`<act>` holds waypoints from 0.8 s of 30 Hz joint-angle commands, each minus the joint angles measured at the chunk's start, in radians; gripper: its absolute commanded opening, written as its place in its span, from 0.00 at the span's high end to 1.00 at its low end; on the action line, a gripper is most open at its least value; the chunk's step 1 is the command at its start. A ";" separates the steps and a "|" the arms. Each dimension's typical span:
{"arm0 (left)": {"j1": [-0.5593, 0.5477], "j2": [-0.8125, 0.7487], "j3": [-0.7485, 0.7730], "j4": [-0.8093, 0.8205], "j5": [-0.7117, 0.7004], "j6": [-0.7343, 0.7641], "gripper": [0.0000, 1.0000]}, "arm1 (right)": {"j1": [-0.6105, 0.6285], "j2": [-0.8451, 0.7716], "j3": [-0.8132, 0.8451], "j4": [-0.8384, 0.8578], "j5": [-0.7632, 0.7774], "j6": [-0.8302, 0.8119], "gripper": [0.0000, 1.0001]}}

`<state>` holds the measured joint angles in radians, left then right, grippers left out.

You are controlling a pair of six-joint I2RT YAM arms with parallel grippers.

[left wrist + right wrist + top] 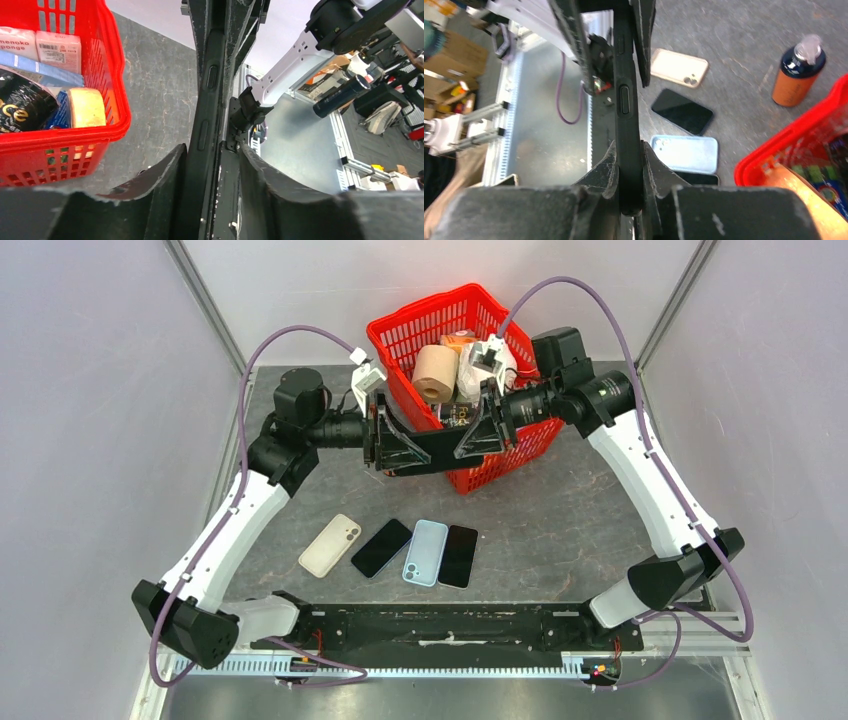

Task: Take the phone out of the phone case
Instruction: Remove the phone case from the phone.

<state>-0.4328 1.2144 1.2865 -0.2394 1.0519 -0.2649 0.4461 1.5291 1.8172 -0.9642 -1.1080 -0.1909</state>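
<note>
A black phone in a black case (430, 448) hangs in the air in front of the red basket, held edge-up by my right gripper. My left gripper (385, 445) is opening at its left end. My right gripper (480, 435) is shut on its right end. In the left wrist view the case's side with its buttons (207, 100) runs up between my fingers (165, 180). In the right wrist view the case edge (625, 95) is pinched between the fingers (651, 167). I cannot tell whether the phone has come apart from the case.
On the table below lie a beige case (330, 545), a black phone (381, 547), a light blue case (425, 552) and another black phone (458, 556). The red basket (500, 465) holds paper rolls and packets. An orange bottle (798, 75) stands near the basket.
</note>
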 commanded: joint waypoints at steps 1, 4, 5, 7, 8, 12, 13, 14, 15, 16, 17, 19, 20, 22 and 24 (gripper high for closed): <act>-0.012 -0.003 0.057 -0.155 0.034 0.168 0.36 | 0.051 -0.011 0.090 -0.175 0.138 -0.180 1.00; -0.037 0.043 0.151 -0.463 0.000 0.457 0.22 | 0.127 -0.007 0.092 -0.234 0.248 -0.259 1.00; -0.043 0.070 0.191 -0.557 -0.013 0.533 0.22 | 0.135 -0.006 0.088 -0.235 0.253 -0.261 1.00; -0.053 0.124 0.252 -0.744 -0.030 0.669 0.21 | 0.145 -0.003 0.088 -0.241 0.260 -0.273 1.00; -0.059 0.141 0.272 -0.800 -0.039 0.722 0.21 | 0.151 -0.003 0.090 -0.247 0.270 -0.280 1.00; -0.106 0.177 0.278 -0.919 -0.087 0.840 0.21 | 0.170 0.007 0.116 -0.258 0.280 -0.292 1.00; -0.119 0.177 0.272 -0.926 -0.092 0.853 0.22 | 0.171 0.011 0.124 -0.261 0.282 -0.293 1.00; -0.131 0.178 0.264 -0.929 -0.096 0.859 0.23 | 0.173 0.013 0.129 -0.264 0.286 -0.296 1.00; -0.141 0.178 0.258 -0.930 -0.097 0.860 0.24 | 0.175 0.013 0.131 -0.264 0.291 -0.298 1.00; -0.147 0.179 0.253 -0.929 -0.096 0.862 0.26 | 0.178 0.013 0.131 -0.263 0.295 -0.300 1.00; -0.154 0.182 0.249 -0.925 -0.096 0.860 0.28 | 0.180 0.013 0.131 -0.264 0.299 -0.302 1.00; -0.166 0.189 0.248 -0.912 -0.096 0.848 0.34 | 0.184 0.015 0.131 -0.263 0.303 -0.301 1.00; -0.171 0.191 0.247 -0.906 -0.096 0.841 0.38 | 0.184 0.016 0.131 -0.263 0.304 -0.301 1.00; -0.179 0.200 0.250 -0.895 -0.095 0.830 0.51 | 0.186 0.017 0.129 -0.262 0.307 -0.300 1.00; -0.182 0.209 0.256 -0.888 -0.094 0.822 0.63 | 0.188 0.013 0.124 -0.262 0.312 -0.301 1.00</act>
<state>-0.6033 1.4082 1.5314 -1.1286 0.9432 0.5262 0.6289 1.5513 1.8938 -1.2541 -0.7925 -0.4763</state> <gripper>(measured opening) 0.462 0.183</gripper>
